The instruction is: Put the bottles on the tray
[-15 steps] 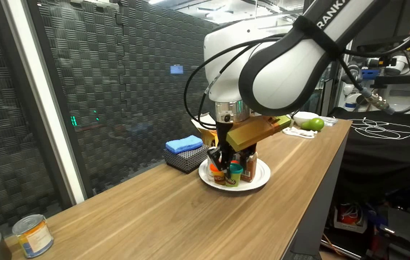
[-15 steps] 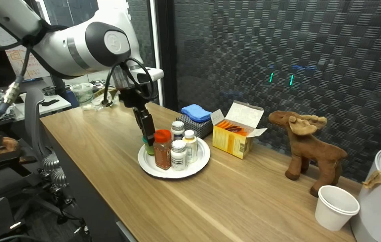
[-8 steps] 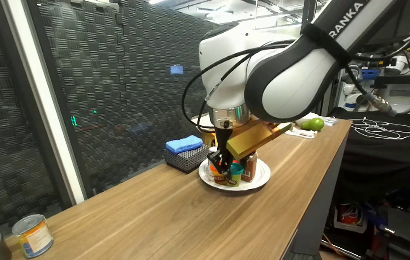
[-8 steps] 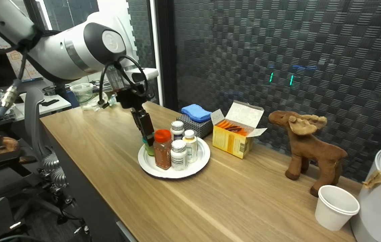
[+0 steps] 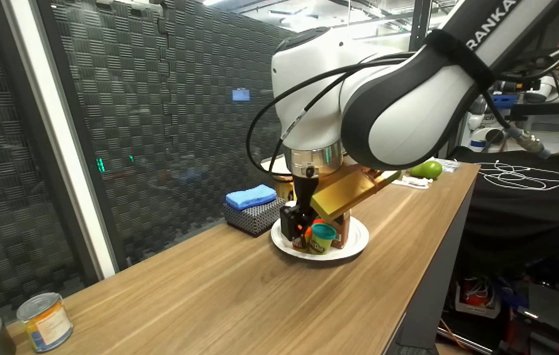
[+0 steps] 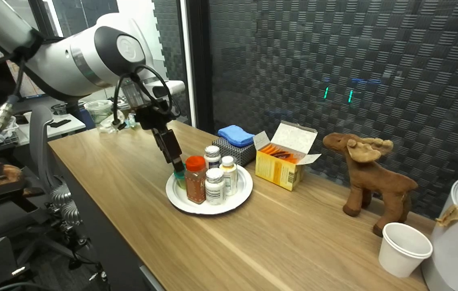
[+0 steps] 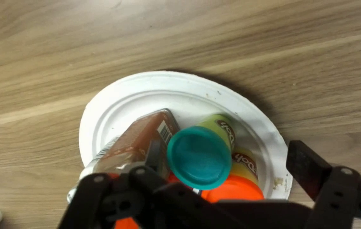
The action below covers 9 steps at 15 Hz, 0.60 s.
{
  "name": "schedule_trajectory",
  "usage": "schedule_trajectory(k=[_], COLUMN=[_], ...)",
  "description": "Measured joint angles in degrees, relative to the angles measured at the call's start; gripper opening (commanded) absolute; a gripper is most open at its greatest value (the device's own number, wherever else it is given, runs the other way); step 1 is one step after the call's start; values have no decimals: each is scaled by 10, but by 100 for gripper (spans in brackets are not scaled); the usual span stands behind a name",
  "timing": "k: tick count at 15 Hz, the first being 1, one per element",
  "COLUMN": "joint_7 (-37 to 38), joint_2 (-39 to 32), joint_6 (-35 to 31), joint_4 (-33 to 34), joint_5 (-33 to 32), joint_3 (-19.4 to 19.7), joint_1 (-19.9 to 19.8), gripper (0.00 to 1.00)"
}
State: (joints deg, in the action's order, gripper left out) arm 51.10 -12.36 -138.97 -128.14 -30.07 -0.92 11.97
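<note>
Black jaws spread and gripping nothing, the end effector (image 7: 226, 156) hangs over a round white plate (image 6: 243, 186) bearing three white-capped plastic pill bottles (image 6: 215, 188) and a square, red-capped, reddish-brown spice bottle (image 6: 195, 186). All look light, stiff and slick, best pinched mid-body.

Arm (image 5: 407, 113) shifted; fingers (image 7: 307, 167) spread wider, one now clear of teal tub (image 7: 199, 157); teal tub itself moved slightly.
</note>
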Motion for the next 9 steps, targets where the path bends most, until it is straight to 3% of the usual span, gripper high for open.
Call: schedule_trajectory(k=[5,9], joint_7=[-28,-107], joint_2=[54,132], joint_6=[8,93], joint_4=[-12,-11], joint_5=[68,185], joint_3=[-15,-31], joint_1=[-1,-4], gripper=[100,100])
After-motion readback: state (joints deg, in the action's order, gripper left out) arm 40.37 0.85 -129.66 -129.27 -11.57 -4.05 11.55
